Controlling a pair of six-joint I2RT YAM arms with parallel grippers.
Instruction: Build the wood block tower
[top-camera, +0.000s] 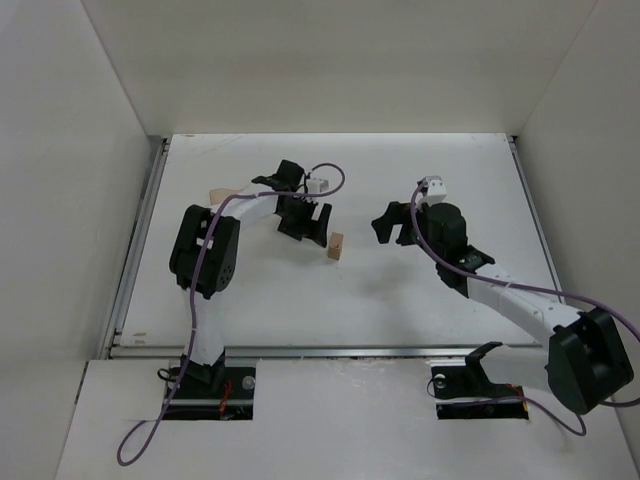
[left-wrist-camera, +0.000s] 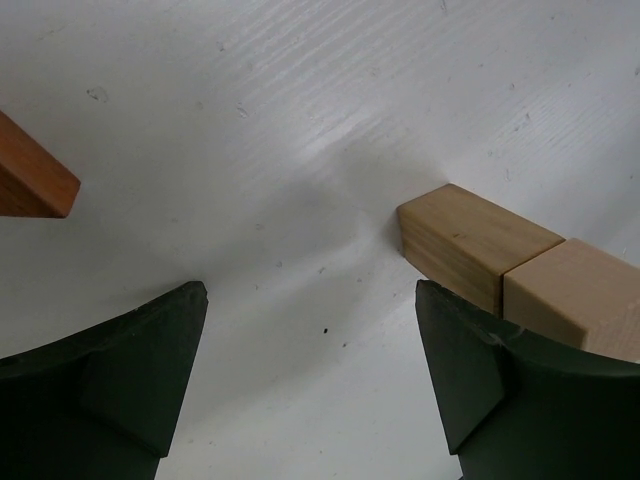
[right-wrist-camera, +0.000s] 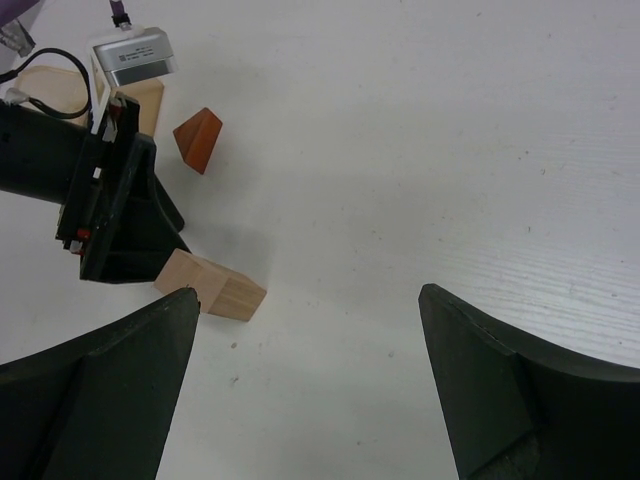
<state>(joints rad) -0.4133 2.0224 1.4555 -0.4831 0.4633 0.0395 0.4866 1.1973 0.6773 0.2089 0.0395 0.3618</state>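
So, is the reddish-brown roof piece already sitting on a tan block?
No, the roof piece rests directly on the white table, with nothing under it.

A tan block (left-wrist-camera: 478, 243) stands on the table (top-camera: 420, 290), with a second tan block (left-wrist-camera: 580, 295) on top of it. The reddish-brown wedge (right-wrist-camera: 198, 139) lies apart, unstacked.

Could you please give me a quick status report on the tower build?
Left gripper open, empty; right gripper open, empty. Tan blocks stacked beside left gripper, roof piece apart. No obstruction seen.
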